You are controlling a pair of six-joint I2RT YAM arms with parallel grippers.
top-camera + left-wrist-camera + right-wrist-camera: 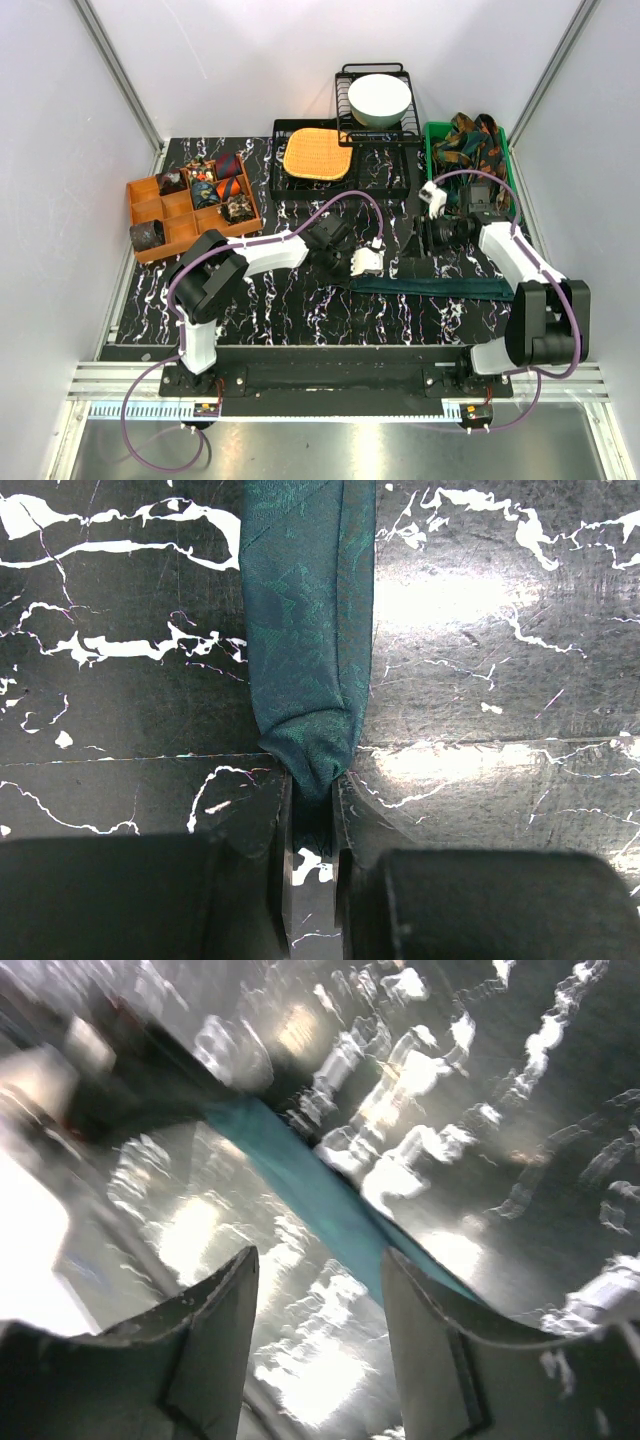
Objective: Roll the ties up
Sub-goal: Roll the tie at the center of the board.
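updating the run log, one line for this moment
left tool: shut on teal tie end | right tool: open, empty | tie: stretched flat, unrolled

Top view: bright, even, diffuse overhead light. Sharp throughout. White walls [60,150] near washed out. Short soft shadows under arms. Dull sheen on metal strip [320,440] at near edge.
Left wrist view: teal tie [305,630] crisp. Broad white glare patches on glossy marble tabletop [480,680]. Bottom of frame dark, soft.
Right wrist view: heavy motion blur. Streaked highlights. Overexposed patch at lower left.
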